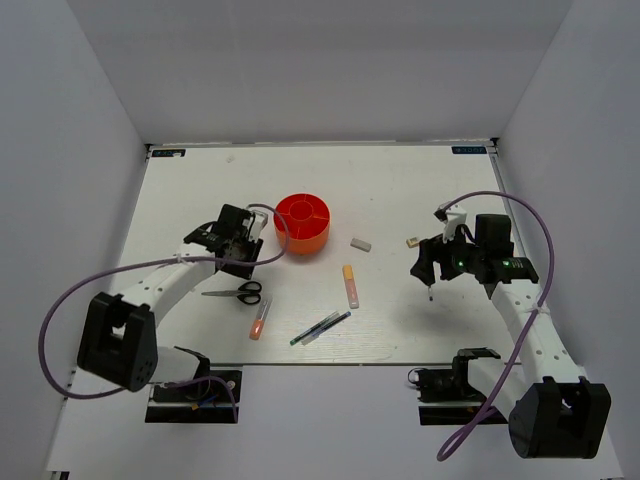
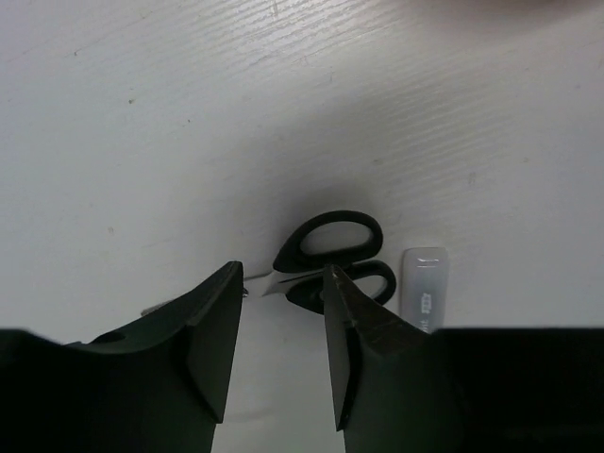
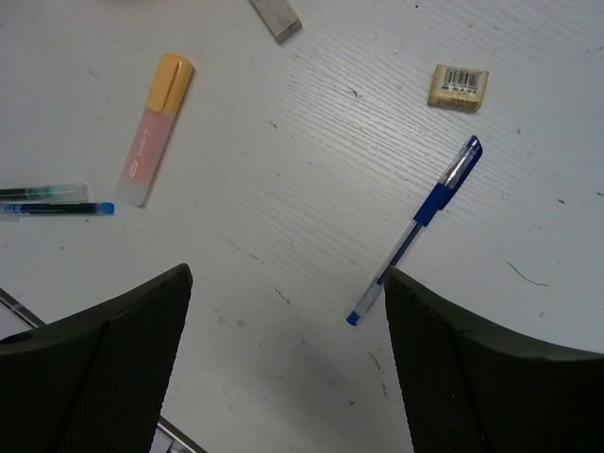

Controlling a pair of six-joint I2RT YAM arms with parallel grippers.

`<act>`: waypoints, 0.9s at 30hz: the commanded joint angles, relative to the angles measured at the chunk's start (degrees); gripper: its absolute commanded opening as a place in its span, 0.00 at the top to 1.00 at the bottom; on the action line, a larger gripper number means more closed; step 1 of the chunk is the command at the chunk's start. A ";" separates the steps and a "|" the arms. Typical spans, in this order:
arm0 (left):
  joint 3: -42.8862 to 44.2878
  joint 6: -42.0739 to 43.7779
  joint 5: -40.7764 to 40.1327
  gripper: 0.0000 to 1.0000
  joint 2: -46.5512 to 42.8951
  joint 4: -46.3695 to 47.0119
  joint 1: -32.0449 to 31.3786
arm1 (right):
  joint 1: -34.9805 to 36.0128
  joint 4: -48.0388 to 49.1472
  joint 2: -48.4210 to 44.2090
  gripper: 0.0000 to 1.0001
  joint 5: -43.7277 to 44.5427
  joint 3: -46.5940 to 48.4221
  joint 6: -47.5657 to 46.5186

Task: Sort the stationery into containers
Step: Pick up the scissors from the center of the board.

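The round orange organiser (image 1: pixel 302 222) stands at mid-table. My left gripper (image 1: pixel 245 255) hovers just left of it, open and empty (image 2: pixel 283 278), above the black-handled scissors (image 1: pixel 238 292) (image 2: pixel 330 243). One orange-pink highlighter (image 1: pixel 260 320) (image 2: pixel 425 288) lies below the scissors, another (image 1: pixel 350 285) (image 3: pixel 154 127) at centre. Two thin pens (image 1: pixel 320 328) (image 3: pixel 47 200) lie near the front edge. The grey eraser (image 1: pixel 361 243) (image 3: pixel 276 17) and the tan cube (image 1: pixel 410 241) (image 3: pixel 458 87) lie right of the organiser. My right gripper (image 1: pixel 428 265) (image 3: pixel 286 276) is wide open above a blue pen (image 3: pixel 420 226) on the table.
White walls enclose the table (image 1: pixel 400 190) on three sides. The table's front edge runs just above both arm bases. Purple cables loop from each arm.
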 commanded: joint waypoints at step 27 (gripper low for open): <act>-0.52 9.70 5.41 0.57 17.08 8.16 -0.08 | -0.17 -2.15 -0.71 0.12 -0.04 2.10 -1.38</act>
